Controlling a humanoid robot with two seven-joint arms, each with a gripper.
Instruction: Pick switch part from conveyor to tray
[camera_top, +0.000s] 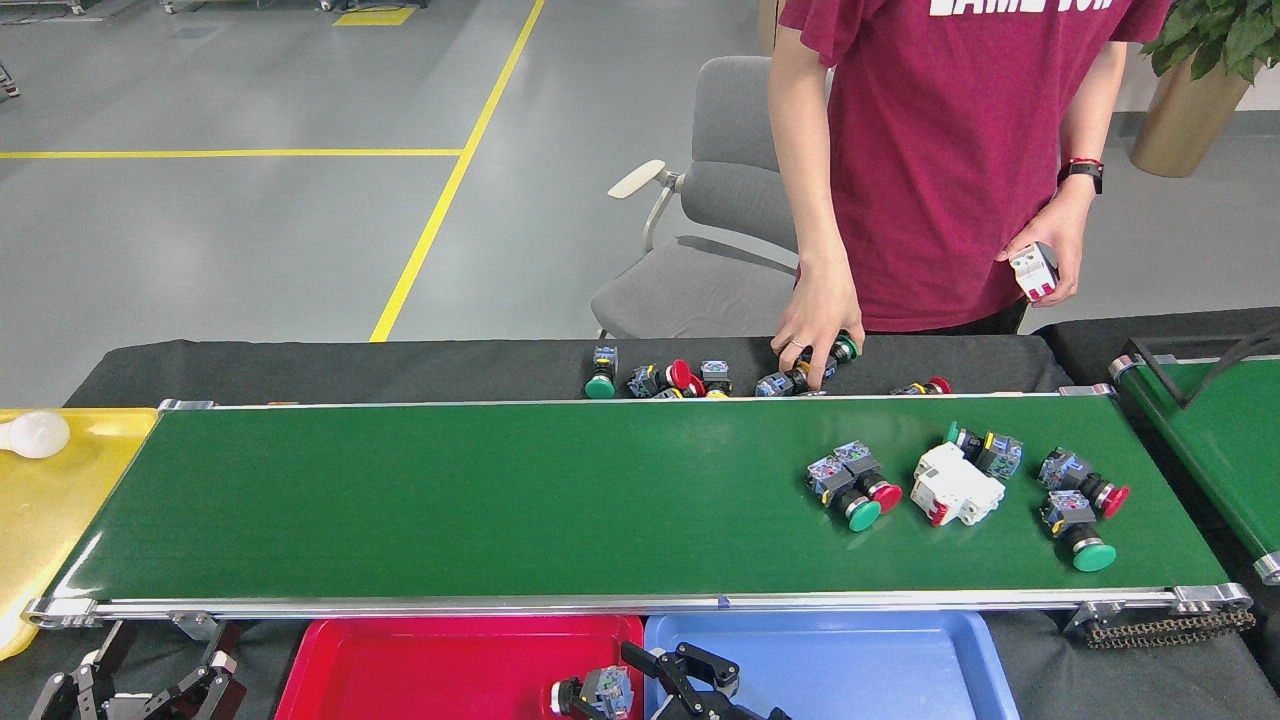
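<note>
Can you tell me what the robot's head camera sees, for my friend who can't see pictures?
The robot's right gripper has released a switch part into the red tray, beside a blue tray. On the green conveyor behind lie more switch parts and a white block. A person in a red shirt reaches for parts beyond it.

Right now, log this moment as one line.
right pincer: over red tray, switch released | left pincer: idle, open | belt: six parts left

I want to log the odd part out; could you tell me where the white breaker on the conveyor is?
In the head view, the white breaker lies toward the conveyor's right end, between two paired pushbuttons and a green-capped switch.
</note>
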